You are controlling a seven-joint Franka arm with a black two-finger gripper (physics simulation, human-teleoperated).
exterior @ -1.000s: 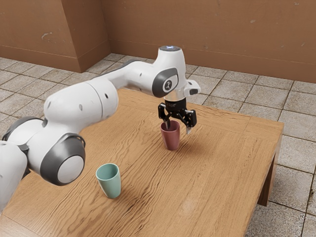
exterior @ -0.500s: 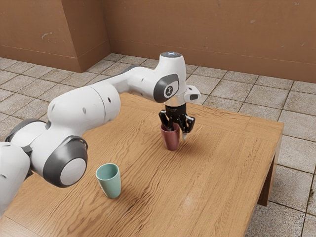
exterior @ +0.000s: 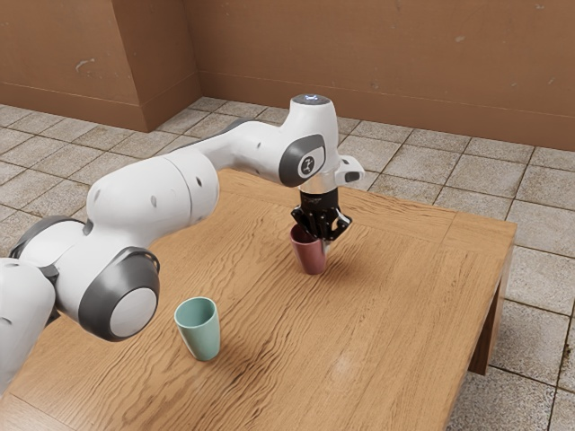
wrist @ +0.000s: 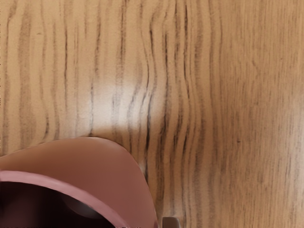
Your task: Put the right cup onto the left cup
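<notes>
The gripper (exterior: 317, 240) was clamped on the pink cup's (exterior: 310, 259) wall, one finger inside. That cup was at the worktop (exterior: 404, 314), well apart from the green cup (exterior: 199, 329). Only the grasp seemed done; lifting, carrying and stacking remained.

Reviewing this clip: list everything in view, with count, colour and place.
Tapered round pink cup: one, dusky pink, on the table beneath the pincer
Tapered round teal cup: one, pale teal, upright on the table, nearer the exterior view's left, apart from the pink cup
Wooden table: one, light brown with dark grain, under both cups
Square floor tiles: many, greyish beige, around the table
Plain wall: one jutting-cornered stretch, brown, beyond the table
Jointed arm: one, white and grey, from the exterior view's left
Two-finger pincer: one, black, shut on the pink cup's wall
</notes>
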